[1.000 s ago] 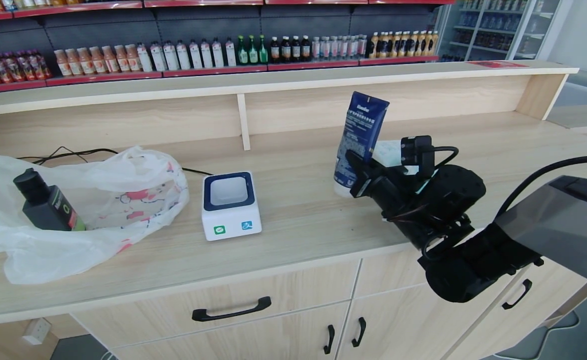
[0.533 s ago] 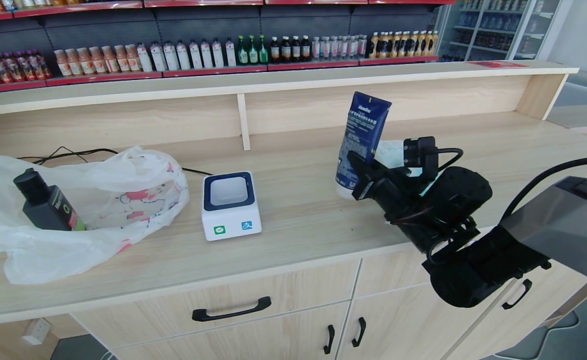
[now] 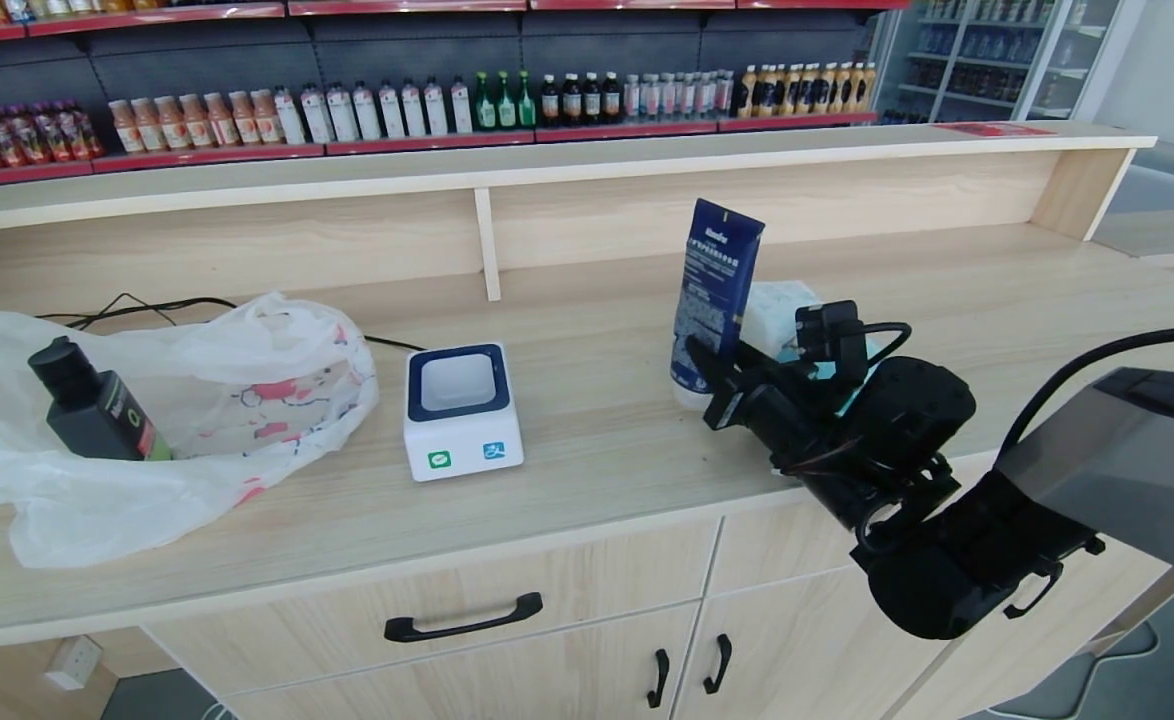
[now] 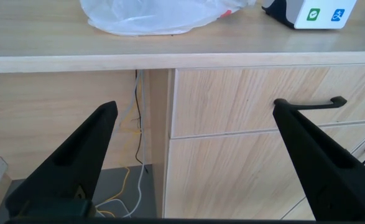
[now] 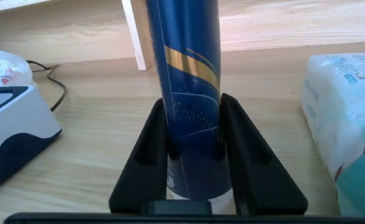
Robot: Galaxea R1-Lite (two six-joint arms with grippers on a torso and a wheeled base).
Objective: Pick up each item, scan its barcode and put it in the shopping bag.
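A dark blue tube (image 3: 715, 285) stands upright with its white cap at the counter, right of the scanner. My right gripper (image 3: 711, 372) is opening around its lower part; in the right wrist view the fingers (image 5: 154, 140) are on both sides of the blue tube (image 5: 188, 81). The white scanner (image 3: 462, 408) with a blue-rimmed window sits mid-counter. The white plastic shopping bag (image 3: 227, 420) lies at the left with a black bottle (image 3: 95, 405) in it. My left gripper (image 4: 194, 162) hangs open below the counter edge, facing the drawers, with nothing between its fingers.
A white tissue pack (image 3: 779, 305) lies right behind the tube, close to my right gripper. A black cable (image 3: 137, 303) runs behind the bag. A raised wooden ledge (image 3: 487, 245) bounds the counter's far side. Drawer handle (image 4: 309, 102) faces my left gripper.
My right gripper has sunk a little with the tube in it. The tube now stands lower and more upright than before.
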